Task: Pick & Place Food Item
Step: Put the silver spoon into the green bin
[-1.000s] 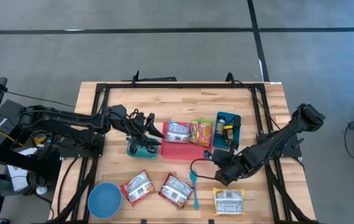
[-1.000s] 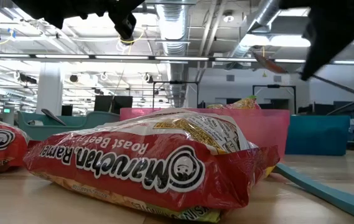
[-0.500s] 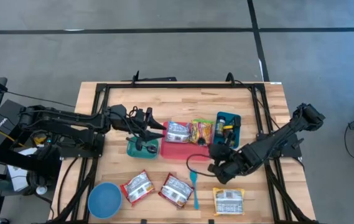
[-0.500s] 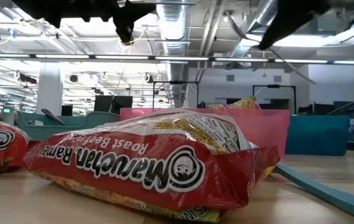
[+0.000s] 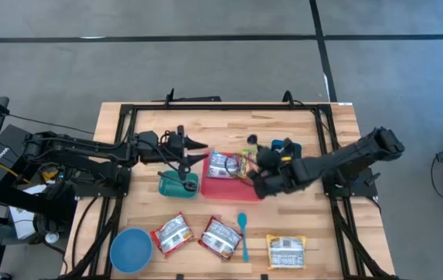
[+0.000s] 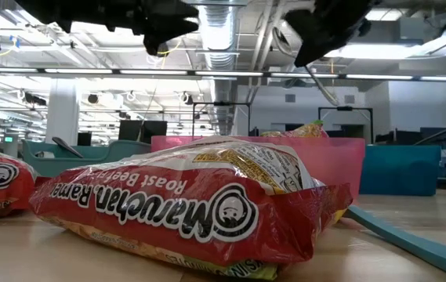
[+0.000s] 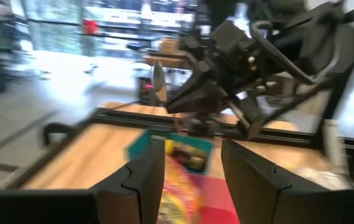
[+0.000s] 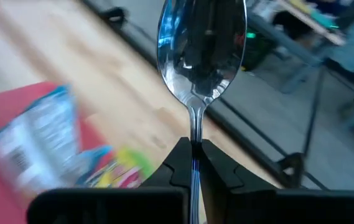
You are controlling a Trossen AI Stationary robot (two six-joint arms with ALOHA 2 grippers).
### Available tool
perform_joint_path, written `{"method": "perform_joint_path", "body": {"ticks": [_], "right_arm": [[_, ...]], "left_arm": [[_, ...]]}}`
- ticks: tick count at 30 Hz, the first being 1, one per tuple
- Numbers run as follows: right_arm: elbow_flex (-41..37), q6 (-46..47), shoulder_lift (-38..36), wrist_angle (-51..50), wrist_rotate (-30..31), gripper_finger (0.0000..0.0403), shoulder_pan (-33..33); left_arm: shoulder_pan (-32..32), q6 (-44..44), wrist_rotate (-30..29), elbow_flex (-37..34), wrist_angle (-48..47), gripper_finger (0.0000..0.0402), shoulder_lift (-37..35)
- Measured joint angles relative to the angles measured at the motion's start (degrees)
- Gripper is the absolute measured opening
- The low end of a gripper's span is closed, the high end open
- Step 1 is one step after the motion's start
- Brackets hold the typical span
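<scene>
My right gripper [image 8: 194, 163] is shut on a metal spoon [image 8: 201, 43] above the red tray [image 5: 229, 187]. That tray holds a ramen pack [image 5: 221, 165] and a yellow-green snack pack [image 5: 246, 163]. Left of the red tray, above a small teal tray [image 5: 178, 185], my left gripper [image 7: 189, 168] stands open, pointing level toward the table's right, with nothing between its fingers. The left wrist view shows the right gripper and its spoon [image 7: 158, 84] facing it. Two more ramen packs [image 5: 172, 233] [image 5: 221, 237] and a yellow pack [image 5: 286, 250] lie flat near the front edge. My right gripper pinches the spoon's thin handle [image 8: 194, 149] between its two fingers. The handle runs along the fingers, and the bowl [image 8: 201, 56] stands out beyond the fingertips. The spoon is lifted clear, over the red tray's right part.
A teal bin [image 5: 290, 148] stands right of the red tray, partly under the right arm. A teal plastic spoon [image 5: 243, 232] lies between the front packs, and a blue bowl [image 5: 130, 250] sits at the front left. A black frame [image 5: 221, 107] borders the wooden table.
My right gripper has risen and swung from the front right of the table toward the far edge and the left, over the red tray, turning as it went, with the spoon. My left gripper has shifted a little and turned from slanting down over the teal tray to level.
</scene>
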Motion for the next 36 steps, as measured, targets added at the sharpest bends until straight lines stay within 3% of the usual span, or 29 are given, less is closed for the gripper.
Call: {"method": "perform_joint_path", "body": {"ticks": [7,18,26,36], "right_arm": [[0.0,-7.4,0.0,5.1,-1.3,0.0004,-9.4],[0.0,-32.1,0.0,30.1,-27.5,0.0004,-19.0],[-1.9,-33.8,0.0,46.0,-34.7,0.0004,-24.5],[-7.1,-28.3,0.0,64.8,-36.9,0.0004,-31.7]], "left_arm": [[0.0,3.7,-10.3,0.0,-0.4,0.0154,0.0],[0.1,3.8,-12.0,0.0,-8.5,0.0154,0.0],[0.1,2.1,-12.0,0.0,-12.8,0.0154,0.0],[0.1,1.8,-14.4,0.0,-12.4,0.0154,0.0]]}}
